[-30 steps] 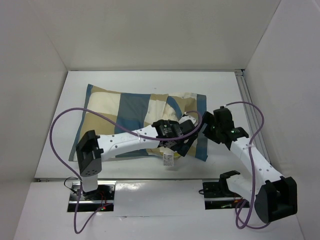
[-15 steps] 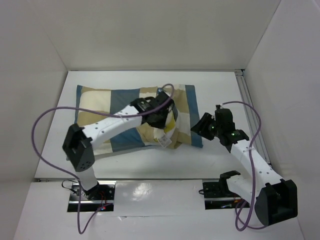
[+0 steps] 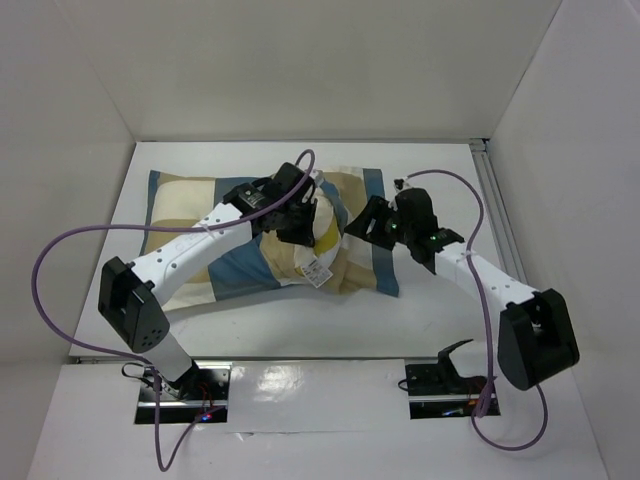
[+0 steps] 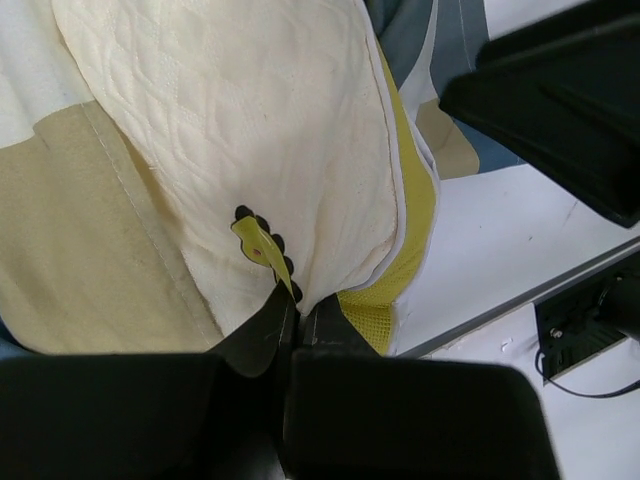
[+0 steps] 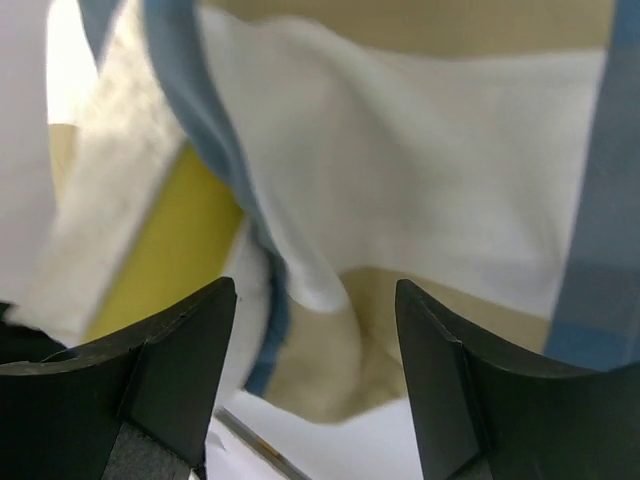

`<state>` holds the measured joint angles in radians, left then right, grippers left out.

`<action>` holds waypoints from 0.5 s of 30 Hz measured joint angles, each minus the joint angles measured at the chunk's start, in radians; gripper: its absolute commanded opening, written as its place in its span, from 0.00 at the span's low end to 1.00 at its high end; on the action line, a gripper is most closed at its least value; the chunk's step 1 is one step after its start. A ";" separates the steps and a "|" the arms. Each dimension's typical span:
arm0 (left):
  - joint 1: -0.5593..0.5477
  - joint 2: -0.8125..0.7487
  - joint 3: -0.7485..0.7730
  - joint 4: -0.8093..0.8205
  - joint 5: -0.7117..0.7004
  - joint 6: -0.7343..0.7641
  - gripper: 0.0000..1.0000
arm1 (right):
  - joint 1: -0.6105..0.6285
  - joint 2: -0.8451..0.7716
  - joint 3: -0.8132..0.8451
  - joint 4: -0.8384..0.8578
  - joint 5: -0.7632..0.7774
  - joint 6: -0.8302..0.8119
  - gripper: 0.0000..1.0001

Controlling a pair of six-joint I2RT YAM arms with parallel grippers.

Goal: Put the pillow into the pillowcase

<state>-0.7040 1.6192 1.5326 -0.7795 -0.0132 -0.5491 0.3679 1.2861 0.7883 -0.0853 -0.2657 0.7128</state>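
Note:
The checked pillowcase lies across the middle of the table, bunched at its right end. From that end the cream pillow sticks out, its white tag hanging toward me. My left gripper is shut on the pillow's corner, just below the yellow emblem; quilted cream pillow fills that view, with checked fabric to its left. My right gripper hovers at the case's right edge, open, and a fold of pillowcase hangs just beyond its fingertips.
White walls close in the table at the back and on both sides. A metal rail runs along the right side. Purple cables loop over both arms. The table's front edge lies in front of the pillowcase.
The left gripper has shut on the pillow corner and drawn it back and to the left, dragging the pillowcase along. The right gripper has followed leftward to the case's edge.

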 measured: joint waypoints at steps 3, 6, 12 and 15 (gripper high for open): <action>0.006 0.000 -0.001 0.000 0.015 0.000 0.00 | 0.023 0.067 0.062 0.035 0.018 -0.001 0.72; 0.009 0.000 -0.001 0.002 0.023 0.000 0.00 | 0.032 0.134 0.090 0.081 0.026 -0.002 0.69; 0.014 0.002 -0.001 -0.002 0.030 0.001 0.00 | 0.070 0.267 0.117 0.105 0.040 0.010 0.38; 0.023 0.002 -0.002 -0.003 0.034 0.000 0.00 | 0.100 0.280 0.118 0.120 0.048 0.019 0.00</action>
<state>-0.6807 1.6207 1.5311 -0.7822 0.0208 -0.5488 0.4683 1.5665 0.9066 0.0349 -0.2180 0.7319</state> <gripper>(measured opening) 0.053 0.183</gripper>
